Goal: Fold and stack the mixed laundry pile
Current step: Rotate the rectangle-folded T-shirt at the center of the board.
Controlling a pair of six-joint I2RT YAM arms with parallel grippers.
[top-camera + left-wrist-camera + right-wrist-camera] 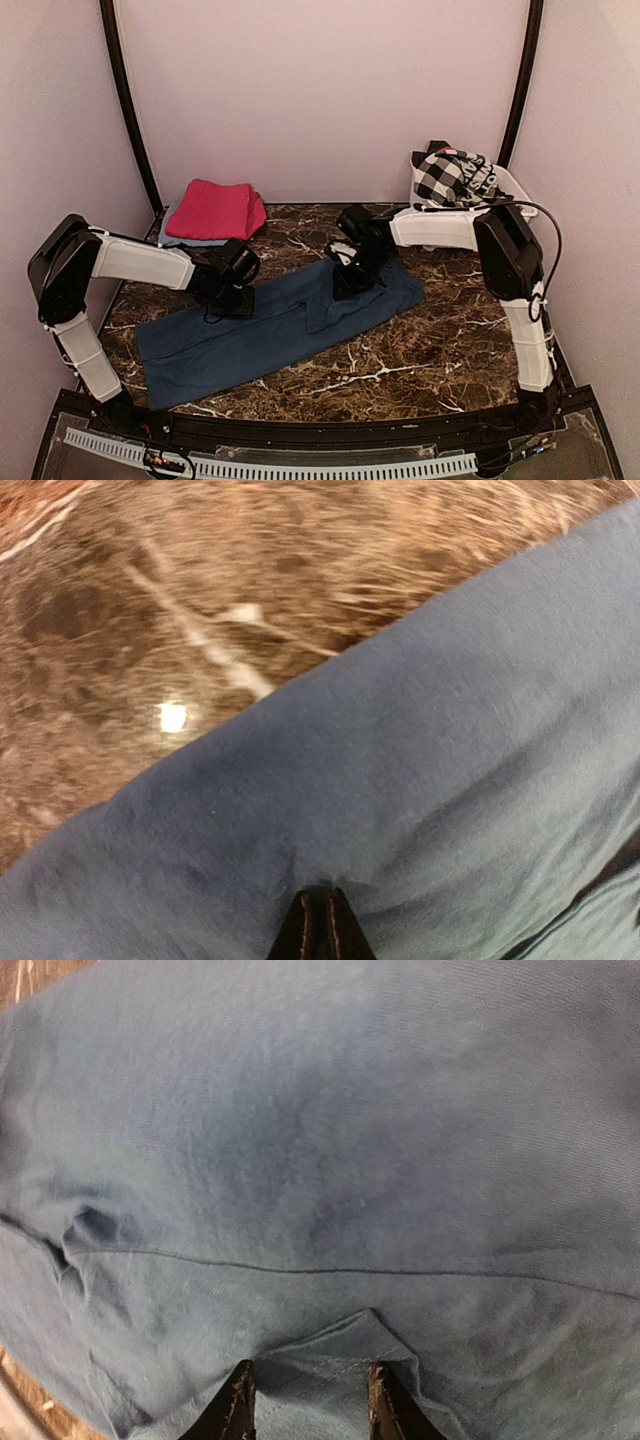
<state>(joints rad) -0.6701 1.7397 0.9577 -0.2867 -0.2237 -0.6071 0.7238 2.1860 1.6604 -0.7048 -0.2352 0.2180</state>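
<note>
The navy-blue sheet (285, 320) lies spread in a long band across the marble table. My left gripper (228, 297) is down on its far edge. In the left wrist view the fingers (322, 908) are pressed together with the sheet (420, 740) puckered at their tips. My right gripper (350, 280) is down on the sheet's right part. It is open (312, 1385), with a folded hem corner of the sheet (340, 1345) between the fingertips. A folded magenta-pink cloth (213, 209) lies on a light-blue piece (183, 240) at the back left. The black-and-white checked garment (452, 176) lies in the tub.
A white plastic tub (512, 185) stands at the back right against the wall. Bare brown marble table (450, 340) shows in front of and right of the sheet. Pale walls and black corner poles enclose the table on three sides.
</note>
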